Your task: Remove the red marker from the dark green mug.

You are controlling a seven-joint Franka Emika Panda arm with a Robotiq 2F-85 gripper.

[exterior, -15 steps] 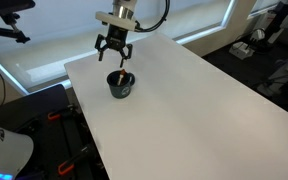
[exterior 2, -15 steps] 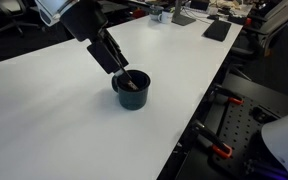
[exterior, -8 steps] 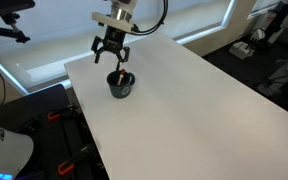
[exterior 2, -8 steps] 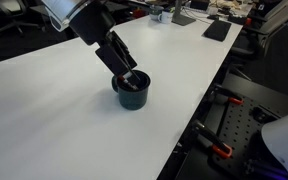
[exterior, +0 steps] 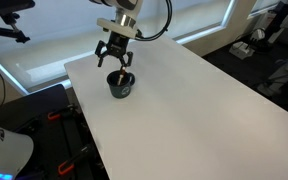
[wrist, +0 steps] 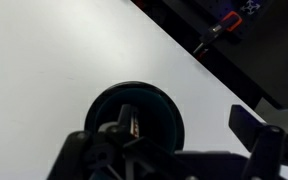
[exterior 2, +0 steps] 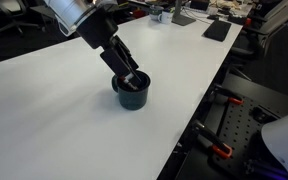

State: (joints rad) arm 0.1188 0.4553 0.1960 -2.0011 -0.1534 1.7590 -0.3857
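**Item 1: end effector** point(exterior: 115, 64). Jaws spread wide and holding nothing. It is poised off to one side, with only one finger over the mug mouth and the fingertips at rim height or just above. Whether they have dipped inside cannot be told.

**Item 2: marker** point(exterior: 118, 77). Red and thin, it stands in the mug and leans on the inner wall, with its upper end showing at the rim.
- Handling, as judged: light, rigid, and smooth enough to slip or swivel under a loose pinch. Not fragile.
- Hold: the exposed upper end, jaws across the barrel, gripped as low as the rim allows.
- Caution: a tip-only grip may let it pivot or drop back. Lift along its lean so it does not drag on the wall.

**Item 3: mug** point(exterior 2: 132, 95). Very dark green, squat and upright, it sits near one end of the tabletop.
- Handling, as judged: hard and probably heavy enough to stay put. A finger striking the rim could still slide or tip it.

**Item 4: tabletop** point(exterior 2: 44, 110). White and smooth, it offers little grip under the mug.

**Item 5: dark equipment** point(wrist: 234, 40). It sits past the tabletop edge, well apart from the work.
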